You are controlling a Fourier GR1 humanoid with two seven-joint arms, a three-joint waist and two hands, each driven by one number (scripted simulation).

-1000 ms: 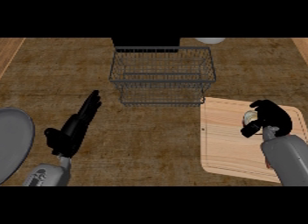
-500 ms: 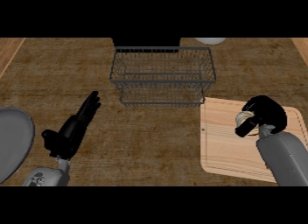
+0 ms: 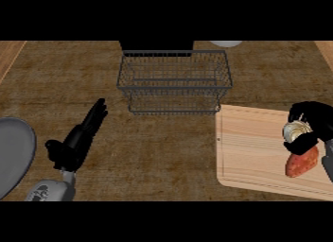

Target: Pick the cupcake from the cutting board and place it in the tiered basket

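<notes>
The cupcake (image 3: 293,131), pale and round, is at the right side of the wooden cutting board (image 3: 249,151). My right hand (image 3: 321,119) curls over it, fingers arched across its top and the thumb under it, hiding most of it. The wire tiered basket (image 3: 175,80) stands at the back centre of the counter, left of and beyond the board. My left hand (image 3: 77,141) rests at the lower left with straight fingers pointing up towards the basket, holding nothing.
An orange-red, sweet-potato-like item (image 3: 302,163) lies on the board just below the cupcake. A grey plate (image 3: 5,156) sits at the left edge. A white round object (image 3: 226,43) shows behind the basket.
My right hand and forearm have shifted to the right and closed round the cupcake, uncovering the orange-red item on the board. The left hand has not moved.
</notes>
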